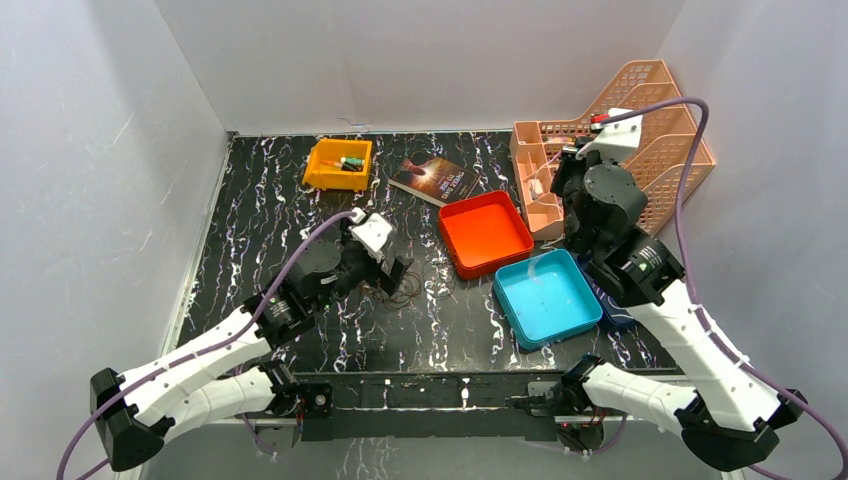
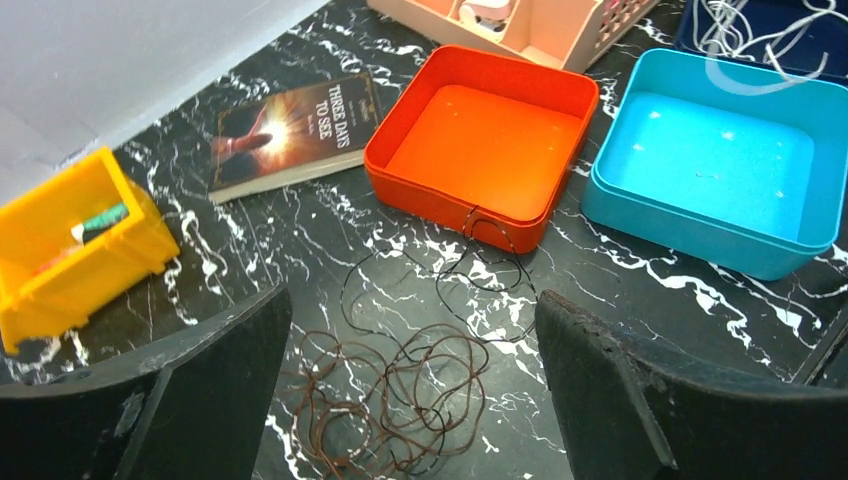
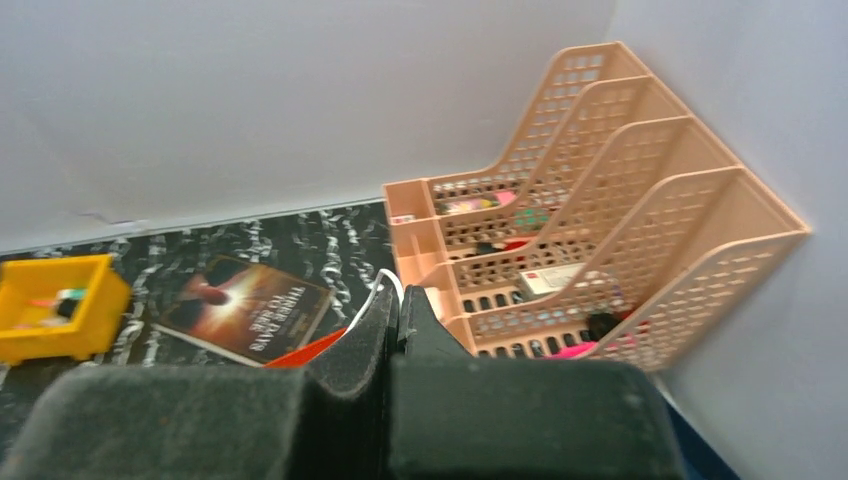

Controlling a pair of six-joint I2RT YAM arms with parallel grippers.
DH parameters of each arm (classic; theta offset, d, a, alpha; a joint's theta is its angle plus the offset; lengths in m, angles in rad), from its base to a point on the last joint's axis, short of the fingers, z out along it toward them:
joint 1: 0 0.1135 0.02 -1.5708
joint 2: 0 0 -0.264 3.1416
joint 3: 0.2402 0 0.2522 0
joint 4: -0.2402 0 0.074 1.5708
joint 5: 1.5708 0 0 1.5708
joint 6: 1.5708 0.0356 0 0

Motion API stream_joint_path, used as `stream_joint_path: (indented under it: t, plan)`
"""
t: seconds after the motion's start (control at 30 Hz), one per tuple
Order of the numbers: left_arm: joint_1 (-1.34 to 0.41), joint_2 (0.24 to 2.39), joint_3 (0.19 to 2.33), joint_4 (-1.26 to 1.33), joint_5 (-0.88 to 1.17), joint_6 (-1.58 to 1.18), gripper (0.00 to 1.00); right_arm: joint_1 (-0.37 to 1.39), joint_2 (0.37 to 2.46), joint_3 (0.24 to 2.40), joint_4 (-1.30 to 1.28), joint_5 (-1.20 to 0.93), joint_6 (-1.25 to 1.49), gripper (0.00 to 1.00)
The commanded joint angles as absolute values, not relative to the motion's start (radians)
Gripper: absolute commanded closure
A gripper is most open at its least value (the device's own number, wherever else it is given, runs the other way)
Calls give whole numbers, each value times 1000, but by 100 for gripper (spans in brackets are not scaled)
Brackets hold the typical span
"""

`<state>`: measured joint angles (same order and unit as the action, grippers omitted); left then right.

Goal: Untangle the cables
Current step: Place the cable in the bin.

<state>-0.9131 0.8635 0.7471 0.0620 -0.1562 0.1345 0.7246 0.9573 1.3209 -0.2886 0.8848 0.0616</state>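
Observation:
A tangle of thin cables lies on the black marbled table (image 2: 700, 300). It is made of brown loops (image 2: 400, 400) and a black cord (image 2: 470, 285) that reaches the orange tray's wall. In the top view the tangle (image 1: 397, 292) sits just under my left gripper (image 1: 392, 270). That left gripper (image 2: 412, 300) is open, its fingers wide on either side of the loops and holding nothing. My right gripper (image 3: 400, 300) is raised beside the peach organizer and shut, with a thin whitish cable (image 3: 388, 282) coming out at its fingertips. More whitish cord (image 2: 760, 25) lies in a dark blue tray.
An orange tray (image 1: 485, 232) and a light blue tray (image 1: 545, 296) stand right of the tangle. A book (image 1: 433, 178) and a yellow bin (image 1: 338, 163) with small items sit at the back. The peach organizer (image 1: 640, 140) fills the back right corner. White walls enclose the table.

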Motion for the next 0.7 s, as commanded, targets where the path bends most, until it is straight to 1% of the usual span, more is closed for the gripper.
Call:
stream_joint_path:
  t: [0.0,0.1,0.17,0.23,0.33,0.43,0.57,0.67]
  plan:
    - [-918,849,798,3,-285,-9,7,721,950,1362,-190,1076,-41,100]
    - [-918,911,882,-121,-316,-71,3,716,919,1306,-48,1158,-136,100]
    - [-917,954,929,-181,-315,-107,2,711,896,1266,50,1177,-192,100]
    - [-918,986,954,-208,-294,-118,2,707,903,1271,65,1178,-210,100]
    - [-917,1013,969,-211,-263,-125,2,691,968,1326,0,1147,-209,100]
    - [-917,1031,984,-209,-256,-128,2,629,1038,1390,-131,1081,-139,100]
    - [-917,1043,998,-209,-259,-140,2,501,1051,1421,-171,986,-64,100]
    - [-917,1042,998,-209,-261,-146,2,434,1051,1443,-192,972,-58,100]
